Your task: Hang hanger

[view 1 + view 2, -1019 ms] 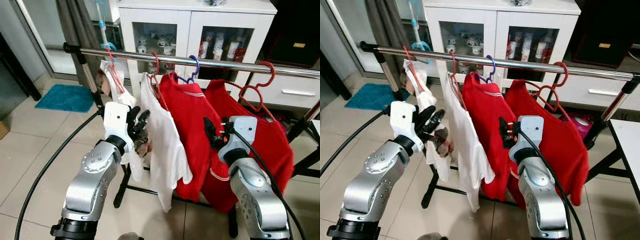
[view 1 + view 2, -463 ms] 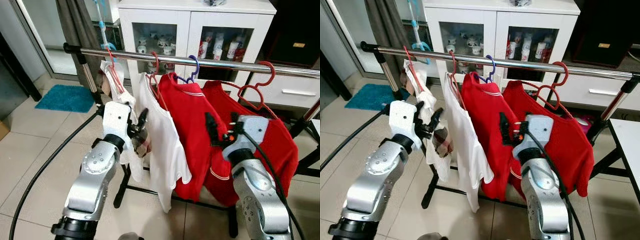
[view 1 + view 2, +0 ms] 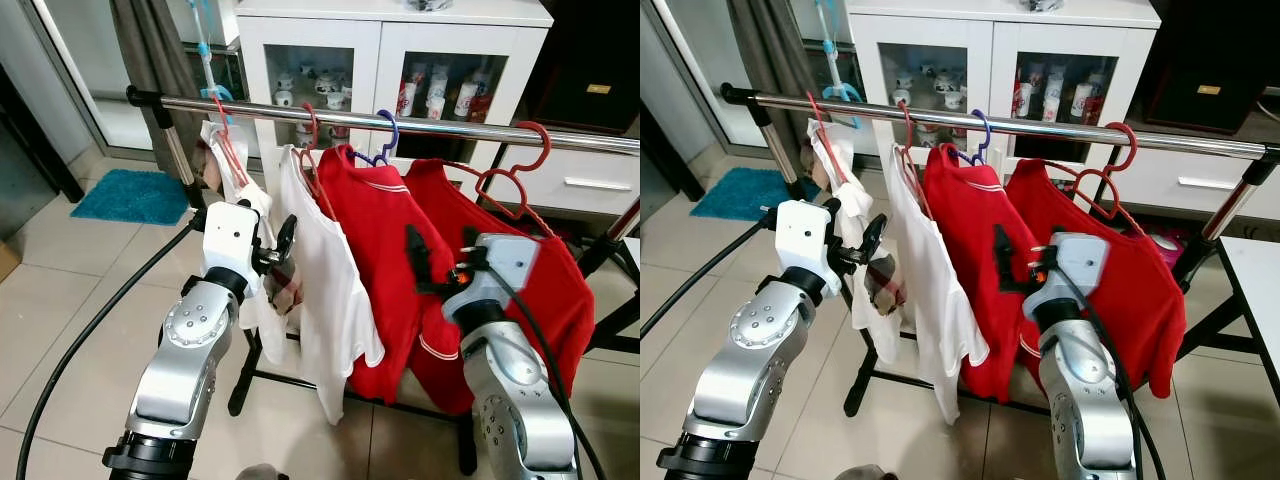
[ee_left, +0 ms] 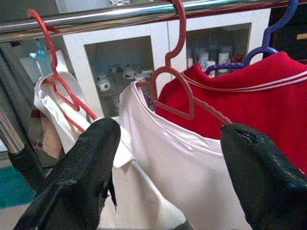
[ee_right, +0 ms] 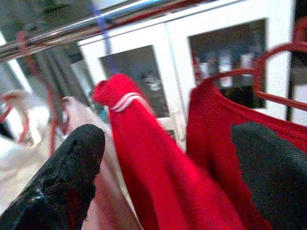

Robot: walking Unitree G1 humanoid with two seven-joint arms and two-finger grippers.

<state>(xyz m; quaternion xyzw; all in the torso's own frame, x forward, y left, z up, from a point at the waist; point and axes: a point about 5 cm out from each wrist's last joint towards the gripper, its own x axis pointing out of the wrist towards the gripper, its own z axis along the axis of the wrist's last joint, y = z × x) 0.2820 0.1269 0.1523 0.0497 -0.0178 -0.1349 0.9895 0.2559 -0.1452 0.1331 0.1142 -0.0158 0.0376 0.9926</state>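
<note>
Steel rail (image 3: pixel 420 125) across the rack, white cabinet (image 3: pixel 395 60) behind it. Four garments hung side by side: two red tops (image 3: pixel 385 270), white shirt (image 3: pixel 325 290), small white cloth (image 3: pixel 245 205). Red wire hanger (image 4: pixel 180 93) hooked on the rail, carrying the white shirt, just ahead of the left gripper (image 3: pixel 278 250), fingers spread, empty. Right gripper (image 3: pixel 440 262) spread too, against the red tops. Tiled floor (image 3: pixel 60 300) open to the left.

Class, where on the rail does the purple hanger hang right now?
In the left eye view, the purple hanger hooks over the metal rail near its middle, carrying the left red shirt, between the white shirt and right red shirt.
</note>
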